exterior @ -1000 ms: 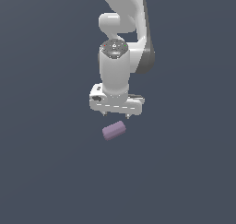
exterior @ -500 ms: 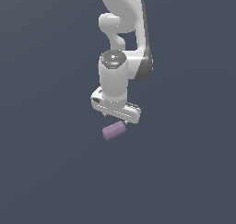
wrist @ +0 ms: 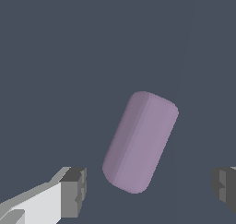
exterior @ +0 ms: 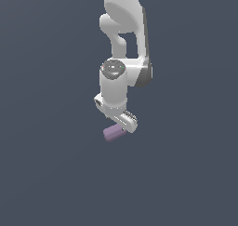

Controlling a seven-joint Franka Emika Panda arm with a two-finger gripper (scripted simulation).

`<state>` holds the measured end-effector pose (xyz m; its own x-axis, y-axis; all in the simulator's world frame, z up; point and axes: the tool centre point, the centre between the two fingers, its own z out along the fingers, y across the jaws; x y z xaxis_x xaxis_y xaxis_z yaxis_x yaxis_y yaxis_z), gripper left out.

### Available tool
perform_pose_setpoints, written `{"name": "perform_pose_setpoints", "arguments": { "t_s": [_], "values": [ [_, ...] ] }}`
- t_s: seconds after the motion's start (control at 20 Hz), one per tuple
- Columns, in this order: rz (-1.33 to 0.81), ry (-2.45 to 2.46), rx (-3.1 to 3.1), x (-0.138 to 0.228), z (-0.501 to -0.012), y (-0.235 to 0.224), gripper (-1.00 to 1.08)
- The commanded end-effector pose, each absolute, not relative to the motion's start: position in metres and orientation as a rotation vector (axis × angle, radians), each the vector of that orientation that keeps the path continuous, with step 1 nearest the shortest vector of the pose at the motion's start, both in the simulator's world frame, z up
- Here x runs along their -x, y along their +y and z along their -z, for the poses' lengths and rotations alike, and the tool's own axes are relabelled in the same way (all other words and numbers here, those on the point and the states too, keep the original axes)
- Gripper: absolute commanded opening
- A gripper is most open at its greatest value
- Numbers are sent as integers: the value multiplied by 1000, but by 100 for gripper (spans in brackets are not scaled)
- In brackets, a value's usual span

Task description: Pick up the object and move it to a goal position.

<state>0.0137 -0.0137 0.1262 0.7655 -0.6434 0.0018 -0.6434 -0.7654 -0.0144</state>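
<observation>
Two of my grey-tipped fingers (wrist: 73, 191) stand wide apart, touching nothing. Between them lies the small matte mauve oblong block (wrist: 139, 141), tilted, on the dark grey counter (exterior: 56, 174).

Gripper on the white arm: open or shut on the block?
Open. In the wrist view the gripper has its fingers spread wide, clear of the pale purple oblong block.

The object (wrist: 139, 142) is a plain, matte pale mauve with no pattern. The gripper (wrist: 147, 188) is white with dark grey fingertips (wrist: 73, 191). The arm (exterior: 122, 43) is glossy white. The surface (exterior: 46, 174) is uniform dark slate blue.
</observation>
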Motion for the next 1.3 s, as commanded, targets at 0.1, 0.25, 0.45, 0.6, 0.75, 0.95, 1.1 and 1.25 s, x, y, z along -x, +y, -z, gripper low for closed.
{"name": "perform_pose_setpoints", "arguments": {
  "t_s": [0.1,0.25,0.45,0.6,0.75,0.95,1.1,1.25],
  "values": [
    [5,1263,2866,-13,-114,-16,100],
    [2,1374,2817,-13,-107,-17,100],
    [1,1490,2760,-13,-100,-19,100],
    [0,1555,2727,-12,-95,-20,100],
    [0,1601,2702,-12,-93,-20,100],
    [0,1633,2684,-12,-90,-21,100],
    [0,1631,2685,-12,-90,-21,100],
    [0,1631,2685,-12,-87,-21,100]
  ]
}}
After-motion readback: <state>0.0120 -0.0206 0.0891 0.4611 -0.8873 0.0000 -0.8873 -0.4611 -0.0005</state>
